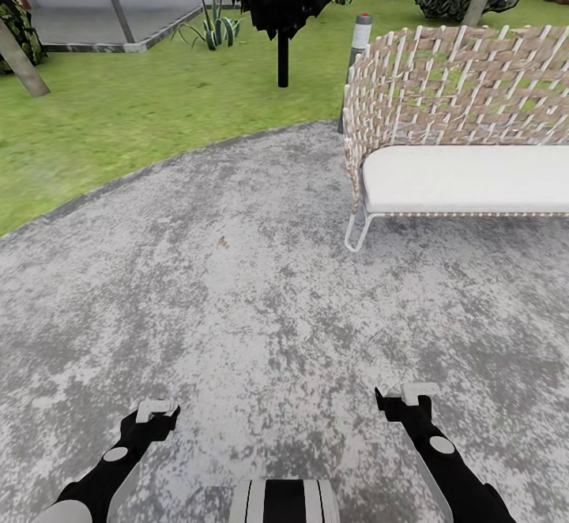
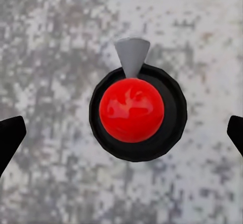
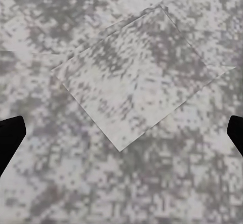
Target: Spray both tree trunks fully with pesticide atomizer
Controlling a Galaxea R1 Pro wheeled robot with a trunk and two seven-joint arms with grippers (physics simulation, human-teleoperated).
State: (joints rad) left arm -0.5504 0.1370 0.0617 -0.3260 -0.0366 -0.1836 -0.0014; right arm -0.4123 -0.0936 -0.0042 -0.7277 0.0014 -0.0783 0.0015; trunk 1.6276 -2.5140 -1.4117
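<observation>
Grey paving beneath wide-open left tool, apparently above pesticide atomizer.

No legible text or labels.

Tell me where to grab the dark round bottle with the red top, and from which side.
Judging from the left wrist view, grip the dark round bottle with the red top across its black body, coming straight down. It stands upright on the grey mottled paving, centred between the open left gripper fingertips.
</observation>
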